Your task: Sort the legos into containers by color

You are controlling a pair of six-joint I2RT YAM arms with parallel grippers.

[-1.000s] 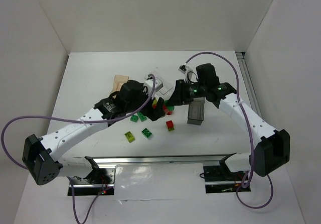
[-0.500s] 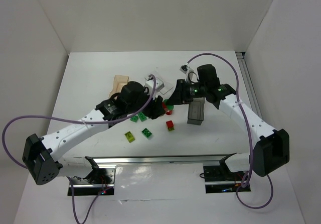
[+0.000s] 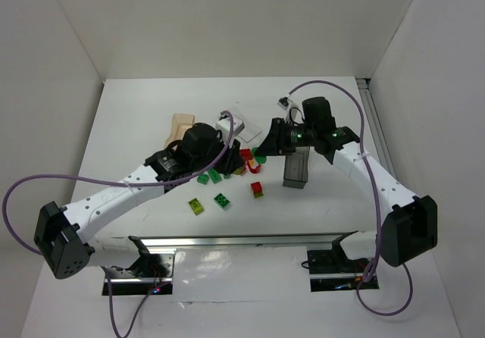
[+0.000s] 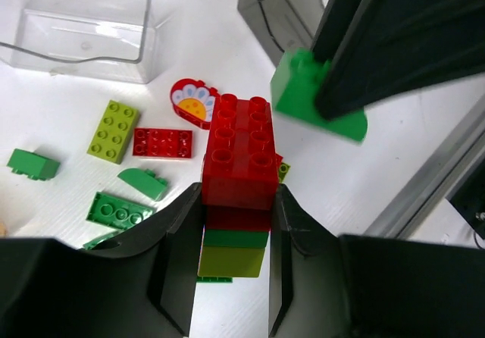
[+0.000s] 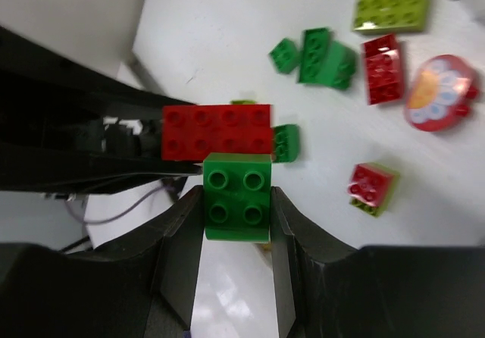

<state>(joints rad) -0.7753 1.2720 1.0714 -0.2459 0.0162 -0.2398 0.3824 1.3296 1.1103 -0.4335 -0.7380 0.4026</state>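
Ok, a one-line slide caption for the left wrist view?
Left gripper clamps a red-topped brick stack; right gripper holds a green brick close by, over loose bricks.

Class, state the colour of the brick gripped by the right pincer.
Green; the brick in the right pincer shows best in the right wrist view.
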